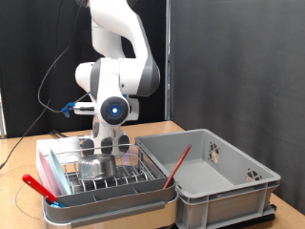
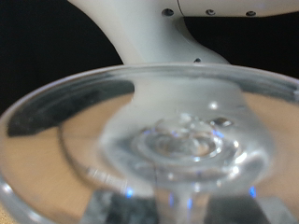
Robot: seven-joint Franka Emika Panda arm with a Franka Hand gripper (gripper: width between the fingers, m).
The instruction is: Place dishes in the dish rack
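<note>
Low at centre-left of the exterior view, two-finger gripper (image 1: 105,143) over silver wire dish rack (image 1: 95,176), beside shiny metal cup (image 1: 95,167). Clear drinking glass (image 2: 149,140) filling wrist view, blurred. Grip state indeterminable. No legible writing.

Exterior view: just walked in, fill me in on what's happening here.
A Panda arm reaches down over the rack, which sits in a shallow tray beside a grey tub. Its tool is low over the rack's rear rows. The wrist view is filled by a clear glass right at the tool, seemingly held there. A metal cup already lies in the rack. A red-handled utensil leans in the rack's utensil holder, and another red thing rests at the tray's near corner.
</note>
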